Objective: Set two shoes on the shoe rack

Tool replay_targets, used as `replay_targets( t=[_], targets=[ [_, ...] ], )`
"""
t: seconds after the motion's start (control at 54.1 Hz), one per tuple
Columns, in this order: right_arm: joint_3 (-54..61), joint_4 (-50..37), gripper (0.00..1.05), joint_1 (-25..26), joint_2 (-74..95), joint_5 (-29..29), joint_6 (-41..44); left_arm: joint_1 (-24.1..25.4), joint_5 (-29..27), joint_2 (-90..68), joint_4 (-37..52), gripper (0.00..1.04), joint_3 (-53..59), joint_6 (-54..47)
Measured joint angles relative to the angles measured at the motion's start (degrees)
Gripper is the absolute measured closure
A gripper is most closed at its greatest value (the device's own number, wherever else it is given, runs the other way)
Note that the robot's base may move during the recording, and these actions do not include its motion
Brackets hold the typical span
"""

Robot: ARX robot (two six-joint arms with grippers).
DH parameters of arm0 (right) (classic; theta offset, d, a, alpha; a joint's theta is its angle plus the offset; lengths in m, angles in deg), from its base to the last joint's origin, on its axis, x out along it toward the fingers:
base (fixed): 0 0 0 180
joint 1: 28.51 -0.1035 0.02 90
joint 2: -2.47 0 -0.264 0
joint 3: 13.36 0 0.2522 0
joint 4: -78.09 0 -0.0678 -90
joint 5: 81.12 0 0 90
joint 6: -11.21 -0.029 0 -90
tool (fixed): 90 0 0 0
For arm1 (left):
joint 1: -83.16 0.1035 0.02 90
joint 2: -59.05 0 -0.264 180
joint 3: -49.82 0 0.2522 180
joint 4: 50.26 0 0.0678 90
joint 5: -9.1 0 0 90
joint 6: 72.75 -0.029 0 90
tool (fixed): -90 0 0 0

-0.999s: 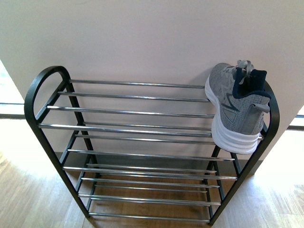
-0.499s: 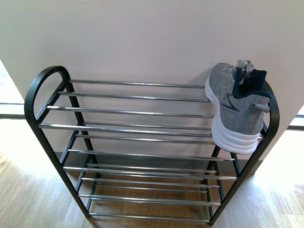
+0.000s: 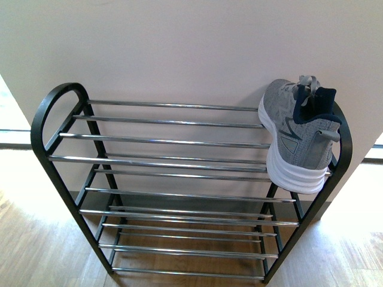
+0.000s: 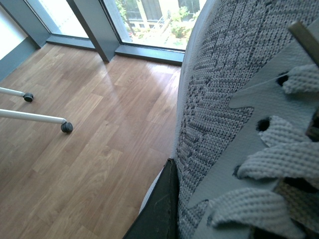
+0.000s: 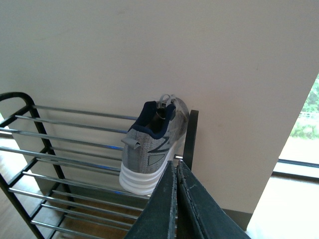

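The shoe rack (image 3: 173, 141) stands against a pale wall, a black frame with silver rods. One grey knit sneaker (image 3: 299, 134) with a white sole lies on its top shelf at the right end, heel toward me. It also shows in the right wrist view, sneaker (image 5: 152, 147) on rack (image 5: 75, 127). My right gripper (image 5: 176, 167) is shut on nothing, well back from that sneaker. In the left wrist view a second grey knit sneaker (image 4: 224, 99) fills the frame above a wooden floor. My left gripper (image 4: 187, 194) is shut on it, with one dark finger (image 4: 162, 209) showing against its side. Neither arm appears in the front view.
Wooden floor (image 4: 89, 149) lies below the left arm, with two white legs on castors (image 4: 66, 127) and tall windows (image 4: 149, 20) beyond. The rack's lower shelves (image 3: 185, 230) hold nothing. A bright window (image 5: 304, 129) lies right of the wall.
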Motion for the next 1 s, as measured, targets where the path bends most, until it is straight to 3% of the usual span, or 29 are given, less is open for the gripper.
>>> replay_targets(
  t=[0.148, 0.277, 0.351, 0.444, 0.481, 0.518, 0.592, 0.721, 0.869, 0.999],
  targets=[
    [0.0, 0.0, 1.02, 0.0, -0.1, 0.0, 0.0, 0.0, 0.0, 0.0, 0.0, 1.03, 0.0, 0.0],
    [0.0, 0.0, 0.75, 0.0, -0.1, 0.0, 0.0, 0.0, 0.0, 0.0, 0.0, 1.03, 0.0, 0.0],
    [0.0, 0.0, 0.64, 0.0, -0.1, 0.0, 0.0, 0.1, 0.5, 0.1, 0.1, 1.03, 0.0, 0.3],
    [0.0, 0.0, 0.5, 0.0, -0.1, 0.0, 0.0, 2.9, 11.2, 1.4, 2.0, 1.03, 0.5, 9.3],
    [0.0, 0.0, 0.41, 0.0, -0.1, 0.0, 0.0, 4.3, 17.9, 1.5, 2.2, 1.03, 0.3, 18.2],
    [0.0, 0.0, 0.36, 0.0, -0.1, 0.0, 0.0, 4.5, 21.0, 1.0, 2.2, 1.03, 0.2, 22.4],
    [0.0, 0.0, 0.26, 0.0, -0.1, 0.0, 0.0, 4.4, 25.8, -1.6, 2.9, 1.03, -0.6, 32.5],
    [0.0, 0.0, 0.08, 0.0, -0.1, 0.0, 0.0, 3.9, 29.2, -10.0, 6.7, 1.03, -3.8, 41.4],
    [0.0, 0.0, 0.09, 0.0, -0.1, 0.0, 0.0, 0.7, 32.0, -28.8, 15.4, 1.03, -12.9, 44.7],
    [0.0, 0.0, 0.09, 0.0, -0.1, 0.0, 0.0, -2.1, 35.4, -42.1, 15.5, 1.03, -19.4, 44.8]
  ],
)
